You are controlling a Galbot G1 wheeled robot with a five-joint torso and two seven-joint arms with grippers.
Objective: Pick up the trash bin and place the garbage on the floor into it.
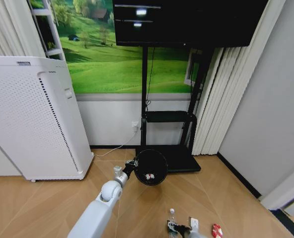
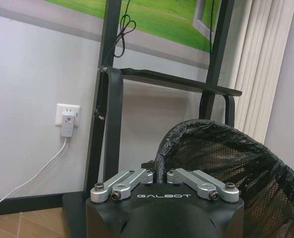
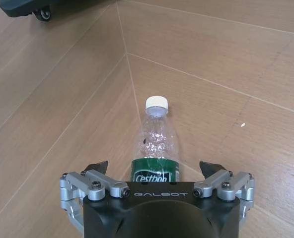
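Note:
The trash bin (image 1: 151, 167), a small black mesh basket lined with a black bag, hangs just above the wooden floor in front of the TV stand. My left gripper (image 1: 132, 163) is shut on its near rim; the left wrist view shows the fingers (image 2: 137, 177) pinching that rim (image 2: 160, 158). A red-and-white piece (image 1: 149, 175) lies inside the bin. At the bottom edge of the head view is the clear bottle (image 1: 172, 218) with green label and white cap. My right gripper (image 3: 153, 169) is open, one finger on each side of the bottle (image 3: 156, 136). Another red-and-white piece (image 1: 216, 230) lies on the floor beside it.
A tall white perforated appliance (image 1: 33, 119) stands at the left. The black TV stand (image 1: 179, 158) sits behind the bin, with a wall outlet and white cable (image 2: 66, 119) beside it. White curtains (image 1: 221, 99) and a grey wall close off the right.

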